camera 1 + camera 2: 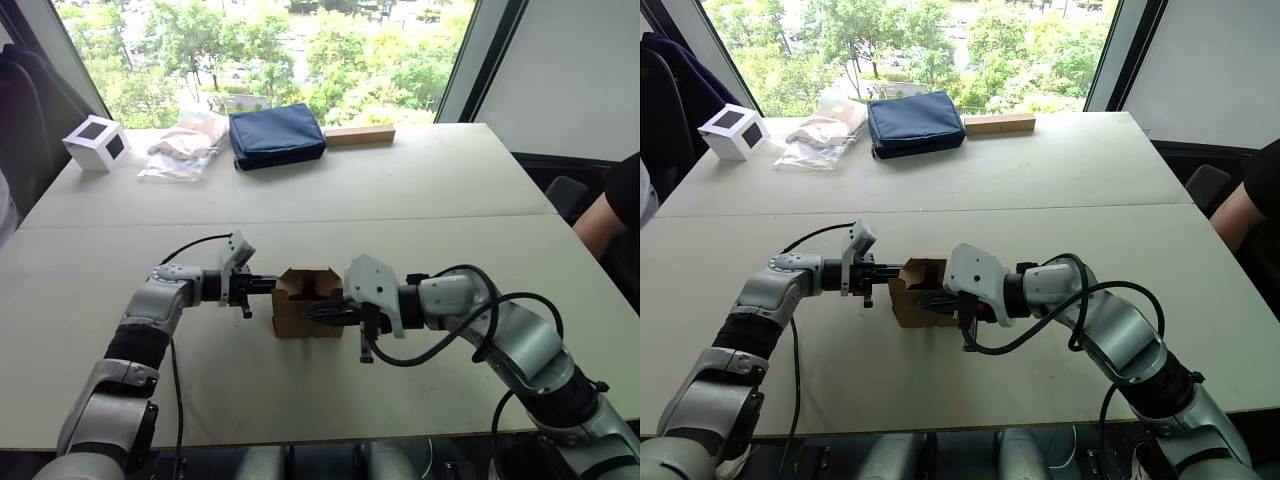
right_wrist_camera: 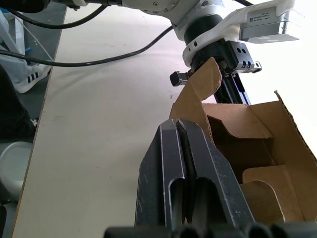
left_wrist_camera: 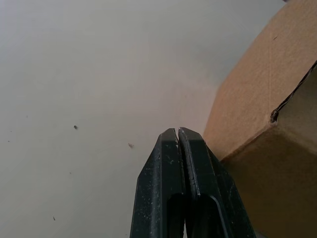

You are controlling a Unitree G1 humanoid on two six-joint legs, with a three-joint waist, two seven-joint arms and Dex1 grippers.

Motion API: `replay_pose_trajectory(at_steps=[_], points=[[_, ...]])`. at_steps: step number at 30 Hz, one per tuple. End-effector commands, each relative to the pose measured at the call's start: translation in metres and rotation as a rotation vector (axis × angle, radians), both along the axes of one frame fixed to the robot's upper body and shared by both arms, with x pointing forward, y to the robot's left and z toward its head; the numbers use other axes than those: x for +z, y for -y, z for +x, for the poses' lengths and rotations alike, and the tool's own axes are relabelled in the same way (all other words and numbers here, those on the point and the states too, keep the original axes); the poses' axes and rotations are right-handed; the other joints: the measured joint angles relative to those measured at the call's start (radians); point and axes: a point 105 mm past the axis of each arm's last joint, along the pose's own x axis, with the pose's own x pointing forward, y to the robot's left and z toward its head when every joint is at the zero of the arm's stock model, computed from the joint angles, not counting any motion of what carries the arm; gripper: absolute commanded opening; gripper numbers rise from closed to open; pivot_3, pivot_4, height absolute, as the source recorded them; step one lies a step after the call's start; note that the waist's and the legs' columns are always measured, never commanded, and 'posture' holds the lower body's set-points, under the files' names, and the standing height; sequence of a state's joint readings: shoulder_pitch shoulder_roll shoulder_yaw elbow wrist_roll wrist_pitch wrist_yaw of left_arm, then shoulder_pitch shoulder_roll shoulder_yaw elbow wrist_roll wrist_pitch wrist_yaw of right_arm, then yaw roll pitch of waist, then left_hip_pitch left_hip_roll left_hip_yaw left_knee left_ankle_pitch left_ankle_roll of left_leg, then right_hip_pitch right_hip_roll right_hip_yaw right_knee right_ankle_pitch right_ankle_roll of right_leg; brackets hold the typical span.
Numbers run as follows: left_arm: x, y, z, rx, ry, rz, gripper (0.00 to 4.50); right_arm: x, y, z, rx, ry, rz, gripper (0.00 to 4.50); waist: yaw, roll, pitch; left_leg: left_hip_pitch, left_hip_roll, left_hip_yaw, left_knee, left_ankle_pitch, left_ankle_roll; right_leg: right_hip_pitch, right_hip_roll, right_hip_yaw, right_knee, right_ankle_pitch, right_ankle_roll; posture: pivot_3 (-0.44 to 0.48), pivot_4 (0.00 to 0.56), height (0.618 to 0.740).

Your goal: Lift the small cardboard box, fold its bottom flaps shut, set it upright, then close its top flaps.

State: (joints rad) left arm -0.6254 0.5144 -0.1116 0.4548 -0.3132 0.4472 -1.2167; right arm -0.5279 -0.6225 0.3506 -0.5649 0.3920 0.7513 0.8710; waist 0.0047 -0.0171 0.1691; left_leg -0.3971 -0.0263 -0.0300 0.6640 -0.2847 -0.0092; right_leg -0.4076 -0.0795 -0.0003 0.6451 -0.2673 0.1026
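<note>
Between both fingers, small cardboard box (image 1: 300,305), underside hidden

Bright daylight floods from the windows (image 1: 270,50) behind the table; the close wrist views look slightly soft.

I read the small cardboard box (image 1: 303,303) as plain brown corrugated card, matt and unprinted, with raw, slightly frayed cut edges on its top flaps (image 2: 237,130). The counter (image 1: 400,190) looks like a pale, matt, smooth board, lightly speckled with dark marks in the left wrist view. My left gripper (image 3: 178,135) has fingers of black hard plastic, dull, dusty and finely scuffed; the right gripper (image 2: 181,126) has the same finish. Both wrist housings are light grey, smooth, semi-gloss shell. On the far side, the bag (image 1: 276,135) is navy woven cloth, the long block (image 1: 358,135) bare tan wood, the wrapped packets (image 1: 185,150) glossy clear film.
</note>
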Motion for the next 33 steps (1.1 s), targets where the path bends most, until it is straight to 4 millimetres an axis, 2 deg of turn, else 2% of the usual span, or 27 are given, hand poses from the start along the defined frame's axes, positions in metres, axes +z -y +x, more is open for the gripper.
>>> replay_pose_trajectory(at_steps=[1, 11, 33], points=[[0.008, 0.0, 0.001, -0.005, 0.035, -0.004, 0.05, 0.011, 0.0, 0.004, -0.002, 0.071, 0.007, 0.0, 0.0, 0.0, 0.0, 0.0, 0.0, 0.0, 0.0, 0.0, 0.0, 0.0, 0.0, 0.0, 0.0, 0.0, 0.0, 0.0, 0.15, 0.737], [0.01, 0.002, 0.003, -0.009, 0.043, -0.005, 0.05, 0.009, 0.001, 0.011, -0.023, 0.06, 0.035, 0.0, -0.001, 0.0, 0.0, 0.0, 0.0, 0.0, 0.0, 0.0, 0.0, 0.0, 0.0, 0.0, 0.0, 0.0, 0.0, 0.0, 0.15, 0.737], [0.011, 0.006, -0.001, -0.018, 0.045, -0.008, 0.05, -0.014, -0.002, 0.028, -0.041, 0.062, 0.011, 0.0, -0.001, 0.0, 0.0, 0.0, 0.0, 0.0, 0.0, 0.0, 0.0, 0.0, 0.0, 0.0, 0.0, 0.0, 0.0, 0.0, 0.15, 0.737]])
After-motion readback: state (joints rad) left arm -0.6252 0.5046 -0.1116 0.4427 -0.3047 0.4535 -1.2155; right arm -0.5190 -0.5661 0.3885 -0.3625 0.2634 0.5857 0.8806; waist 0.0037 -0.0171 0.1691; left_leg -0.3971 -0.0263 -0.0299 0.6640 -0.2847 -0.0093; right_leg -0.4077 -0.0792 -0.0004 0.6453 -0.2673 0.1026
